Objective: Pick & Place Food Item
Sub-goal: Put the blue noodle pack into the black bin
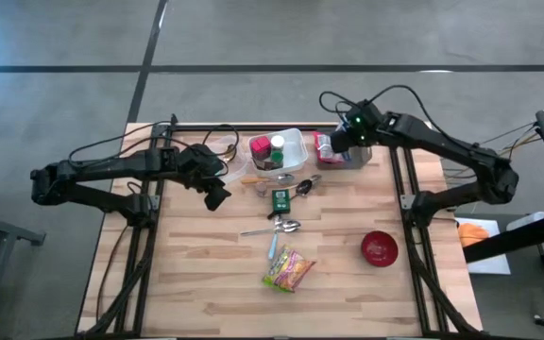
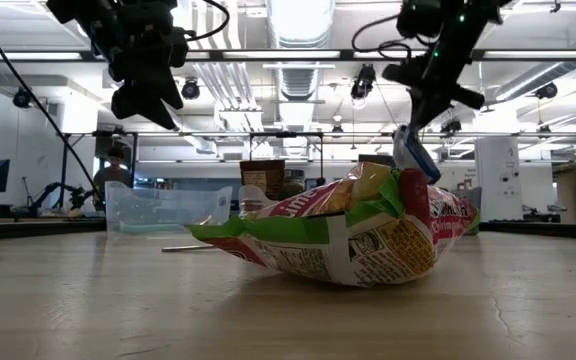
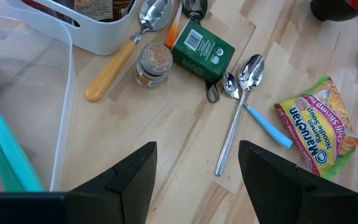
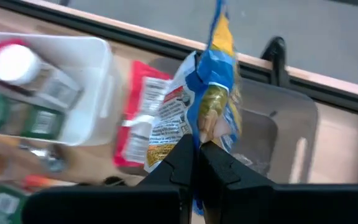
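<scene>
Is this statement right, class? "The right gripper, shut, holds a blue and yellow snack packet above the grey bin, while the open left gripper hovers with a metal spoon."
One detail is wrong. The open left gripper holds nothing: the left wrist view shows the metal spoon lying on the wooden table. The right gripper is indeed shut on the blue and yellow snack packet above the grey bin.

A pale wooden-plank tabletop (image 1: 206, 274) carries a white plastic bin (image 1: 294, 144) of bottles at the far edge; a green and yellow noodle packet (image 1: 289, 270) lies near the middle; a round red bowl (image 1: 379, 248) sits to its right; the left gripper (image 1: 217, 195) hovers left of the bin; the right gripper (image 1: 340, 142) hangs over a clear tray of red packets (image 1: 333, 153).
</scene>
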`<state>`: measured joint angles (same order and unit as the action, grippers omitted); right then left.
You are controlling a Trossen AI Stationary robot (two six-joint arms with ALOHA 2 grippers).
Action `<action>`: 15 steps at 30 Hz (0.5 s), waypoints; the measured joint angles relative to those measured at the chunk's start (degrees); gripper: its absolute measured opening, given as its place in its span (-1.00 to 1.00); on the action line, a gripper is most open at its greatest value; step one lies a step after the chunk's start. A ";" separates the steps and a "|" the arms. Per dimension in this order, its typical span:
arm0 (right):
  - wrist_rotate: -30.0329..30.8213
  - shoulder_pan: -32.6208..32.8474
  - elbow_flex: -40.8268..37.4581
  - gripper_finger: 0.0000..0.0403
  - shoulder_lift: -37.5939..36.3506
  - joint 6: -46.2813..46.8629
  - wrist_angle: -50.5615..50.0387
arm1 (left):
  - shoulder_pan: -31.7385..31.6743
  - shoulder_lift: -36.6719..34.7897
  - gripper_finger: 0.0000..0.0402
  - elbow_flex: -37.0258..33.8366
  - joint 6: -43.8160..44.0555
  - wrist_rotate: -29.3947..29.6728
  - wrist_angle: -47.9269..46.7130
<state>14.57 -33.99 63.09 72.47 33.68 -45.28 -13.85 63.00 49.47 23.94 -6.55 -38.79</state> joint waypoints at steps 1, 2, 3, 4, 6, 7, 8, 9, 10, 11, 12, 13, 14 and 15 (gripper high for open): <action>-0.04 -0.77 -0.55 -0.96 0.00 -0.59 0.01 | 0.00 0.00 0.13 0.00 0.00 0.00 0.00; -0.10 -1.46 -1.05 -0.96 0.02 -0.96 -0.07 | 0.00 0.00 0.13 0.00 0.01 -0.01 0.00; -0.12 -2.13 -1.59 -0.96 0.02 -1.11 0.06 | 0.00 0.00 0.13 0.00 0.02 -0.02 0.00; -0.14 -2.64 -2.10 -0.96 0.02 -1.20 0.10 | 0.00 0.00 0.13 0.00 0.02 -0.02 0.00; -0.36 -3.52 -3.32 -0.96 0.02 -1.46 0.84 | 0.00 0.00 0.13 0.00 0.02 -0.04 0.00; -0.87 -3.79 -4.08 -0.96 0.02 -1.61 1.79 | 0.00 0.00 0.13 0.00 0.02 -0.02 0.00; -1.48 -3.95 -4.92 -0.96 0.02 -1.93 3.28 | 0.00 0.00 0.13 0.00 0.00 -0.04 0.00; -2.12 -3.99 -5.79 -0.96 0.02 -1.98 4.69 | 0.00 0.00 0.13 0.00 0.00 -0.04 0.00; -2.27 -3.99 -6.72 -0.96 0.02 -1.92 5.93 | 0.00 0.00 0.13 0.00 0.00 -0.04 0.00; -2.26 -3.97 -7.74 -0.96 0.04 -1.43 7.12 | 0.00 0.00 0.13 0.00 -0.01 -0.04 0.00; -2.26 -3.93 -8.80 -0.96 0.11 -0.79 8.40 | 0.00 0.00 0.13 0.00 0.00 -0.04 0.00; -2.24 -3.92 -9.76 -0.96 0.16 -0.17 9.67 | 0.00 0.00 0.13 0.00 0.00 -0.04 0.00; -2.19 -3.92 -10.67 -0.96 0.20 0.61 10.80 | 0.00 0.00 0.13 0.00 0.00 -0.05 0.00; -2.05 -3.94 -11.49 -0.96 0.20 1.48 11.78 | 0.00 0.00 0.13 0.00 0.00 -0.04 0.00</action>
<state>12.53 -37.93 51.60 72.66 35.17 -33.51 -13.85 63.00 49.47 23.94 -6.59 -38.79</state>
